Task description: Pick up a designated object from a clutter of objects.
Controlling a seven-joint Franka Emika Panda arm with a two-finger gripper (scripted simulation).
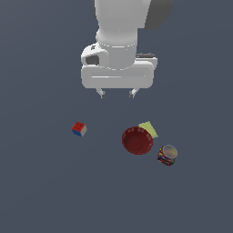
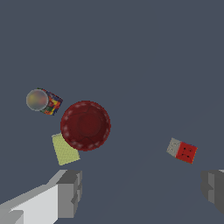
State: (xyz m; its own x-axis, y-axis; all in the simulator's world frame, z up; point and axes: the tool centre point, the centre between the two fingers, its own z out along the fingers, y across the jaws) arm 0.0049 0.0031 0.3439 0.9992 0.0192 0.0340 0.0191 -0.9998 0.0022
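Gripper [image 1: 117,94] hangs above the floor, jaws spread wide, holding nothing. Bowl [image 1: 137,140] sits at the exterior view's right, overlapping yellow card [image 1: 149,128], can [image 1: 167,155] just beside; cube [image 1: 79,129] well apart left.

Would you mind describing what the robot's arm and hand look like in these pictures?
The arm is glossy white and rounded, with a dark grey patch on its upper part. The hand has a wide, boxy white body with rounded corners, a dark recess on one side and a faint seam across its face. Two short grey fingers are blocky, with ridged pads. No cables or markings show.
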